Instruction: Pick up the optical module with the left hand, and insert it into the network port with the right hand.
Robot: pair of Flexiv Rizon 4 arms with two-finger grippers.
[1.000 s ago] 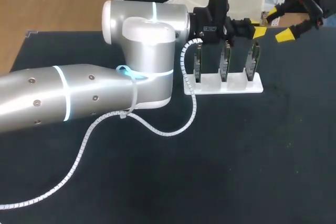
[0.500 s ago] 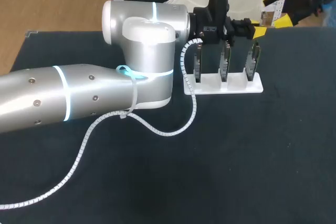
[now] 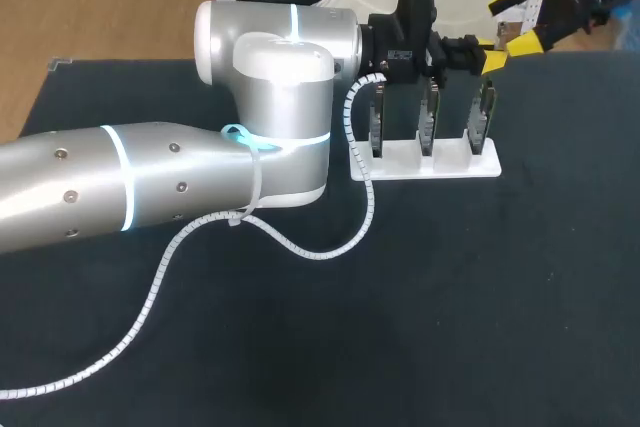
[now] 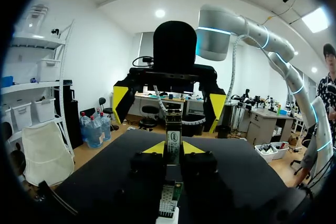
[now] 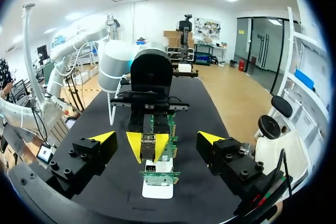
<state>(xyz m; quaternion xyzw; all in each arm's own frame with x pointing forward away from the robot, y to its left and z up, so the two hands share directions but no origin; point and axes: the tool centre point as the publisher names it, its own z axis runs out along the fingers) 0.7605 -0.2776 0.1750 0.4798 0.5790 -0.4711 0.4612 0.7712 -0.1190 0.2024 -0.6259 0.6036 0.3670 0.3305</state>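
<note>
A black-covered bench carries everything in the scene. The large silver left arm is stretched in from the left side and ends over a white plastic rack. A white spiral-wrapped cable is looped from the arm down beside the rack's left end. The silver jointed right arm, ringed with pale blue light, is seen in the left wrist view rising beyond the rack on its far side.

The white plastic rack is set near the bench's far edge, and three green circuit boards are stood upright in it, side by side. The board at the rack's right end is the one placed directly under the left gripper.

The left gripper is held just above that right-end board, and its yellow tips are clenched from two sides on a slim metal optical module. The optical module is held upright between the tips, over the rack and apart from the board below it. Whether its lower end touches the board cannot be told.

The right gripper is held beyond the rack's right end, raised above the bench and turned toward the left gripper. Its fingers are spread wide and nothing is grasped. In the right wrist view the optical module and the rack are seen ahead of it, framed between its two yellow tips.
</note>
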